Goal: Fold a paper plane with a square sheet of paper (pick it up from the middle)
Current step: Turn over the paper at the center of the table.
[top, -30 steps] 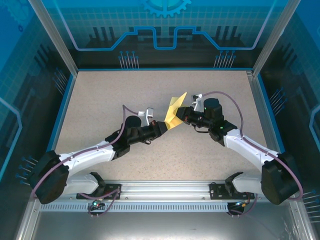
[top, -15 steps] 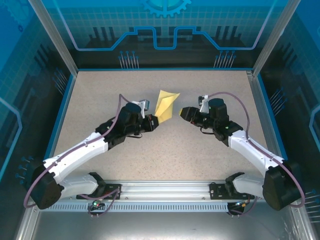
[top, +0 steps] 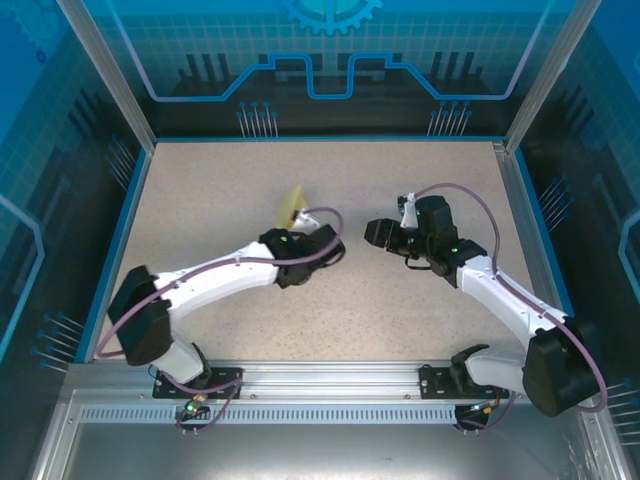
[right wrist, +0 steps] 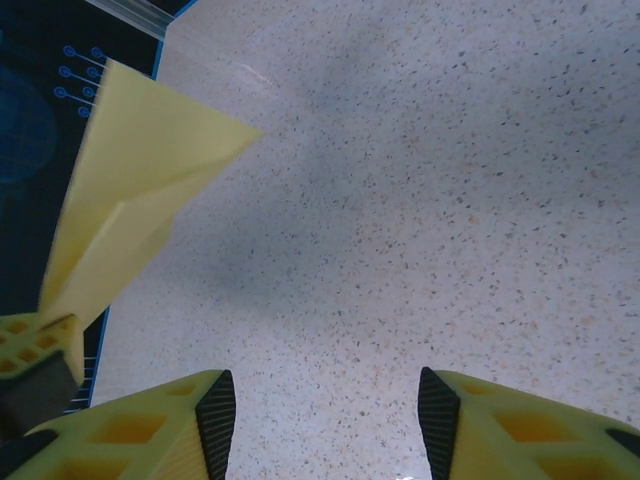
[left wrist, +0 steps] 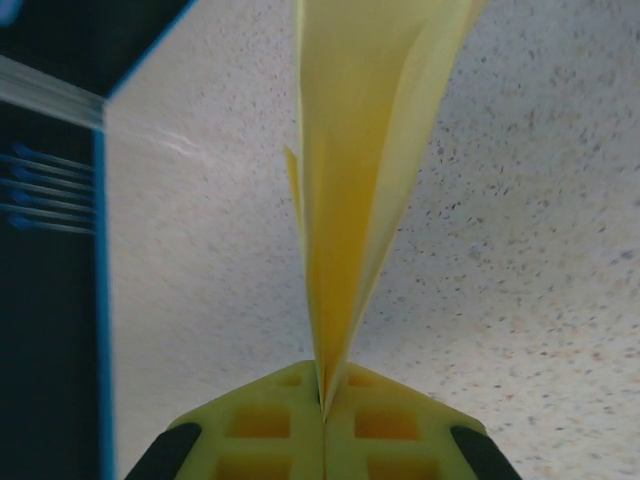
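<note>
left tool [left wrist: 323,398] clenching folded paper sheet [left wrist: 350,150], holding it edge-up over bench [left wrist: 520,250] | right tool [right wrist: 327,400] gaping empty, apart | I'm thinking: easing right in slowly, pinching one flap squarely

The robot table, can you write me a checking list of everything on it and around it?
Surface: speckled beige table with blue edging.
Job's things: folded yellow paper, looks lifted off the table, seen edge-on from the left wrist.
Clutter: nothing seen.
Grippers: left gripper shut on the paper; right gripper open, holding nothing, apart from the paper.
Cables: purple cable loops by the left wrist; second purple cable arcs over the right arm.
Surroundings: blue patterned walls; metal rail at the near edge.
</note>
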Action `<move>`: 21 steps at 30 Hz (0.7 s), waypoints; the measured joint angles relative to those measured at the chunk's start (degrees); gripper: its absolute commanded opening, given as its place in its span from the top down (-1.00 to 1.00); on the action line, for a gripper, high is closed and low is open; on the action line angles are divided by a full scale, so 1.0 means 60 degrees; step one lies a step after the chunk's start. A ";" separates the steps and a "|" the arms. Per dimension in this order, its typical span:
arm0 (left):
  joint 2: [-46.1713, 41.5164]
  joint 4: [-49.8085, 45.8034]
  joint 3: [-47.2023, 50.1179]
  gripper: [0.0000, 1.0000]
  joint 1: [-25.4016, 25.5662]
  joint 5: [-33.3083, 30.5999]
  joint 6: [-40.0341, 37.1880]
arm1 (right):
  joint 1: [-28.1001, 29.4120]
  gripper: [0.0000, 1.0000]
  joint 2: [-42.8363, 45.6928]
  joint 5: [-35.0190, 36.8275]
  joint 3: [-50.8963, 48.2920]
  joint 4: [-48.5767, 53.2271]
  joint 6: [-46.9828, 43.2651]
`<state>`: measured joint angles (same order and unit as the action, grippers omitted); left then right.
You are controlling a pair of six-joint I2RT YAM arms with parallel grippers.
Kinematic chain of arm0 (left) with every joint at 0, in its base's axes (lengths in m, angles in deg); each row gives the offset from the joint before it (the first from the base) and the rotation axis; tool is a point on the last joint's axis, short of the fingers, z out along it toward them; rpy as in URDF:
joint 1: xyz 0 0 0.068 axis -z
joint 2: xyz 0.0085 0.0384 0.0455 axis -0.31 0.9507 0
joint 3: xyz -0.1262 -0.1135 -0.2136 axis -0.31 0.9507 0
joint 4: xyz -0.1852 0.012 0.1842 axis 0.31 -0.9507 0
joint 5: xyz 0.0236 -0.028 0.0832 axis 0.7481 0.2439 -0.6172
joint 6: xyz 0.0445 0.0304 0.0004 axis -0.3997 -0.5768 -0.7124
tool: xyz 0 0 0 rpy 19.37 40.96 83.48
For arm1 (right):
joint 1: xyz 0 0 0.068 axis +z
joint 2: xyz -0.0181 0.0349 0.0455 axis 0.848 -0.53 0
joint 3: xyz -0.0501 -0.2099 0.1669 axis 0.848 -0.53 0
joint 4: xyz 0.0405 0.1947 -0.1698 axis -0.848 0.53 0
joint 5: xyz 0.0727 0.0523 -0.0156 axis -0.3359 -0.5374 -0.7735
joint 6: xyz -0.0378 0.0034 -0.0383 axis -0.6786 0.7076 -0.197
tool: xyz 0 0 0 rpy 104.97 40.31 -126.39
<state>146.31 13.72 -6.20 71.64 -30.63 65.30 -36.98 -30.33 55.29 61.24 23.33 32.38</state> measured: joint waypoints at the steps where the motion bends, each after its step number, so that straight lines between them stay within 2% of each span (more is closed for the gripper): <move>1: 0.0321 -0.0011 -0.0022 0.93 0.0219 -0.0251 -0.0204 | -0.0084 -0.08 -0.0007 -0.0015 0.0004 0.0025 -0.0044; 5: 0.1891 0.0018 -0.0058 0.91 0.1169 -0.0998 -0.0973 | -0.0477 -0.09 -0.0076 -0.0146 0.0018 0.0117 -0.0215; 8: 0.2543 0.0270 -0.0022 0.89 0.1657 -0.1100 -0.1515 | -0.0729 -0.09 -0.0168 -0.0342 0.0018 0.0124 -0.0317; 15: 0.2943 0.1180 0.0080 0.71 0.2310 -0.1027 -0.2626 | -0.0885 -0.09 -0.0481 -0.0699 0.0018 0.0113 -0.0393; 21: 0.3249 0.1942 0.0277 0.47 0.2539 -0.0321 -0.3417 | -0.0885 -0.09 -0.0903 -0.1013 0.0044 -0.0004 -0.0393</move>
<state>165.81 25.37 -4.54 86.88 -32.55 44.79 -42.29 -35.75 49.21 61.50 23.30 30.02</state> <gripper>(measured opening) 0.226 0.543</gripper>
